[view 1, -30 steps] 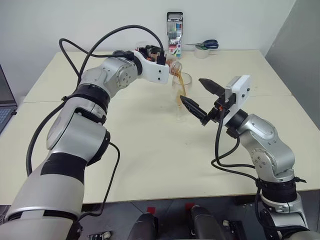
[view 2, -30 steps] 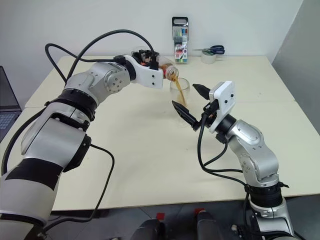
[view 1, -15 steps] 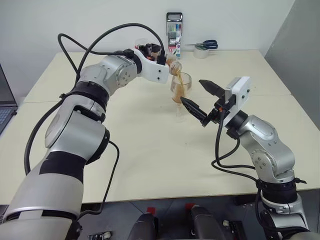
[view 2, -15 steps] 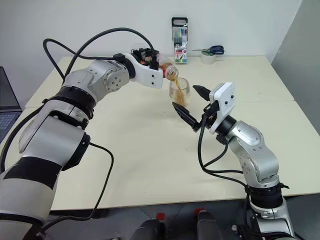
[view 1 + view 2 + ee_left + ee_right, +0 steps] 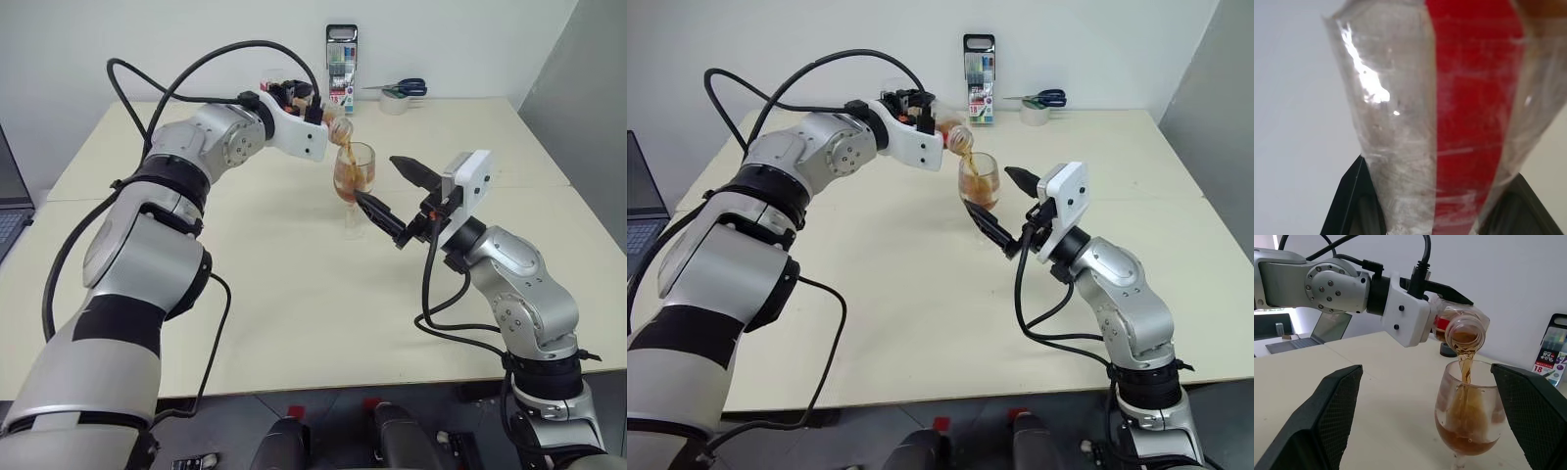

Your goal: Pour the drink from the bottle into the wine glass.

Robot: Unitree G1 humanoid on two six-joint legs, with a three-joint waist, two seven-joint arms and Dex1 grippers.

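More amber drink [image 5: 1465,438] has been collected in the clear stemmed wine glass [image 5: 354,172] than a second ago. The small clear plastic bottle [image 5: 1459,325] is pinched by the left gripper [image 5: 924,106] and tilted above its rim, so the stream falls inside. The right gripper [image 5: 401,196] is held wide open just beside the glass, probably for steadying.

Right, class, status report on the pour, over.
Left pincer shut on tilted bottle. Drink streaming into glass. Right pincer open beside the glass. Nothing in the way.

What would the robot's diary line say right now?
step: pouring | left gripper: shut on bottle, tipped over wine glass | drink: streaming in | right gripper: open beside glass
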